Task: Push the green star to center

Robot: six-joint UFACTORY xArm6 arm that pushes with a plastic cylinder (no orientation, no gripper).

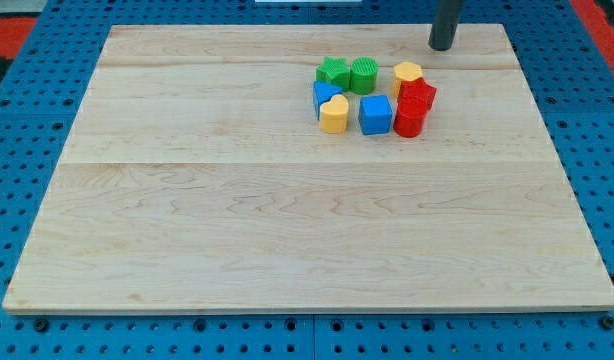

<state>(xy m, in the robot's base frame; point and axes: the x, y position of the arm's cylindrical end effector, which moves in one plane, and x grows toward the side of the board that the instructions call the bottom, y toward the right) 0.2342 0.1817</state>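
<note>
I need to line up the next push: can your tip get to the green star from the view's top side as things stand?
Probably yes. My tip is up right of the cluster, apart from every block. The green star has bare board above and left; the green cylinder only blocks its right side.

Eight blocks sit on the board (187,200). Two are green: a star (332,71) and a cylinder (364,75). There are also two blue (375,115), two yellow (334,115) and two red (411,119).

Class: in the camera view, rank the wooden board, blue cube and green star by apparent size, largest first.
1. Light wooden board, by far the largest.
2. Blue cube block.
3. Green star block, slightly smaller, though it lies farther up the view, so this is unsure.
</note>
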